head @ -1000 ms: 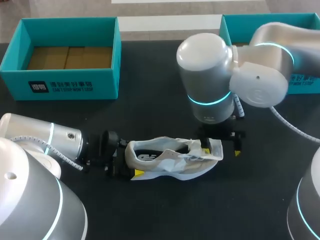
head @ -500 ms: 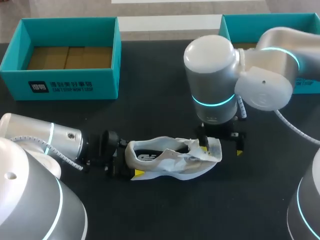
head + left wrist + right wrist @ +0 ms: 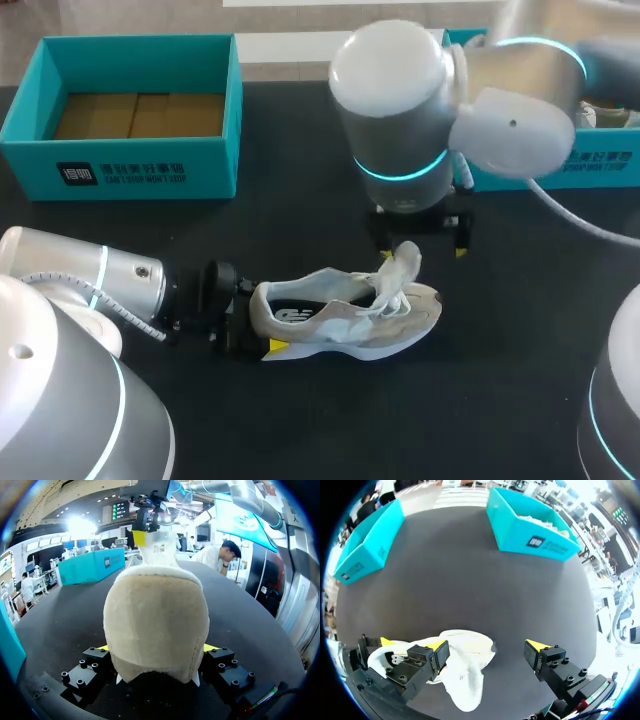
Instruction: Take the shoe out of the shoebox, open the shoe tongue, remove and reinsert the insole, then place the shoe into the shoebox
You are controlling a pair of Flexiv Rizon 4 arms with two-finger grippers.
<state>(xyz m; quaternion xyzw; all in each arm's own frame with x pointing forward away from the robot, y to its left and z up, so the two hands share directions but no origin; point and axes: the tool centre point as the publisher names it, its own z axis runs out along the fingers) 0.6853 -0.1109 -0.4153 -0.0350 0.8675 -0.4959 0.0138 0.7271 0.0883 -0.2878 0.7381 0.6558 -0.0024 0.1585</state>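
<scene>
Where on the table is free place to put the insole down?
Bare table lies between the left shoebox and the shoe, and along the near edge in front of the shoe. It is crowded at the shoe's heel, held by the left gripper, and over its front, under the right gripper.

a black table (image 3: 300, 220) with a matte top carries three things. a pale grey and white shoe (image 3: 345, 320) stands on its sole in the near middle, heel toward the left side, toe toward the right, its tongue raised. an open teal shoebox (image 3: 140, 165) sits at the far left, long side facing the near edge. a second teal shoebox (image 3: 610, 170) sits at the far right. both boxes are well apart from the shoe and from each other.
</scene>
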